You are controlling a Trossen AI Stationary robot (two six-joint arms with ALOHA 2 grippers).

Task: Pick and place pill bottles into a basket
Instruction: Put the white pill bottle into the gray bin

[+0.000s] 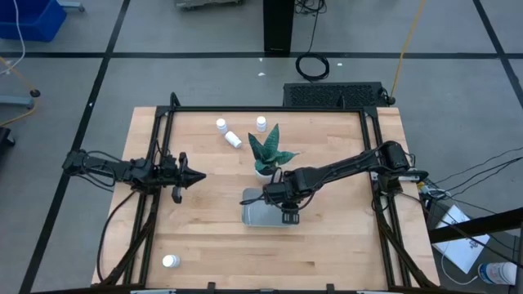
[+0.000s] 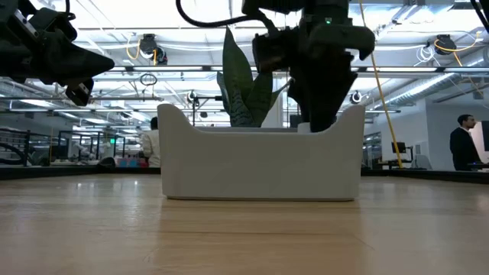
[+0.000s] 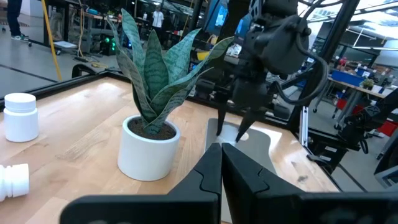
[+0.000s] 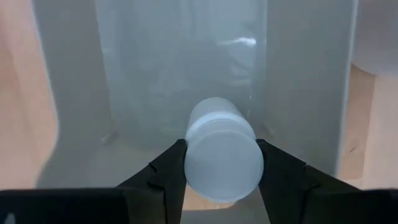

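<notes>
Gripping a pill bottle [image 4: 222, 155] between its fingers, the right gripper [image 1: 282, 198] hangs over the grey-blue basket [image 1: 260, 215]; the left gripper [image 1: 193, 174], fingers together, waits at the table's left.

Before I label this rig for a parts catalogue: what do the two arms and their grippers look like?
Both arms are dark, nearly black, slim and jointed, with black cables trailing from their bases. The left gripper ends in two narrow, tapering, matte black fingers. The right gripper has the same matte black fingers, behind them a bulkier black wrist housing. A small green light glows on that housing in the low view.
</notes>
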